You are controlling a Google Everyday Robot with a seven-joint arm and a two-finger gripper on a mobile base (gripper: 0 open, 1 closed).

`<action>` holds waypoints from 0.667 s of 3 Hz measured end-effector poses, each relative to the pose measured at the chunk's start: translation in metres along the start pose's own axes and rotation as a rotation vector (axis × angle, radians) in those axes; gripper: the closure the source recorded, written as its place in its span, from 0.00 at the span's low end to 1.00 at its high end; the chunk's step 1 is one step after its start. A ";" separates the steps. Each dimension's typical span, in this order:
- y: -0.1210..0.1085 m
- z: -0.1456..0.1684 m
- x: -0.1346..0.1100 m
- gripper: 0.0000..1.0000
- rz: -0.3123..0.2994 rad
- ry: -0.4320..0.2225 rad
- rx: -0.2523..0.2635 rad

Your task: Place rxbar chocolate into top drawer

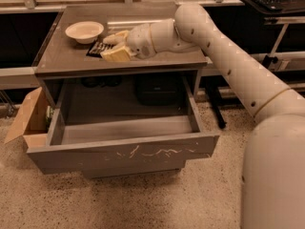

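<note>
Nearest me the drawer (128, 151) stands pulled out, with a cardboard box (28, 120) at its left. Beyond it, over the surface (59, 56), my gripper (110, 46) hangs low with its fingers closed on the bar (95, 49), just near of the bowl (84, 31). I judge the bar light, thin, a little bendy and slick in its wrapper, so I'd keep holding it firmly enough that it can't slide out.
</note>
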State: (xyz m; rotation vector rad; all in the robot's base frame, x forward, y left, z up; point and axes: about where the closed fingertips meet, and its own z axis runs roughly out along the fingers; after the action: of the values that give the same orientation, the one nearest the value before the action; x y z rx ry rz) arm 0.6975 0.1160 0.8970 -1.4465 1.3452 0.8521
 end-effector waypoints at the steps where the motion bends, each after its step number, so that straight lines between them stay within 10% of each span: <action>1: 0.039 0.003 0.026 1.00 0.048 0.049 -0.043; 2: 0.065 0.000 0.072 1.00 0.162 0.084 -0.042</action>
State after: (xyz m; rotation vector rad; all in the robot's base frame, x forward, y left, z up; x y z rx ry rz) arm 0.6448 0.0965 0.8178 -1.4330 1.5322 0.9376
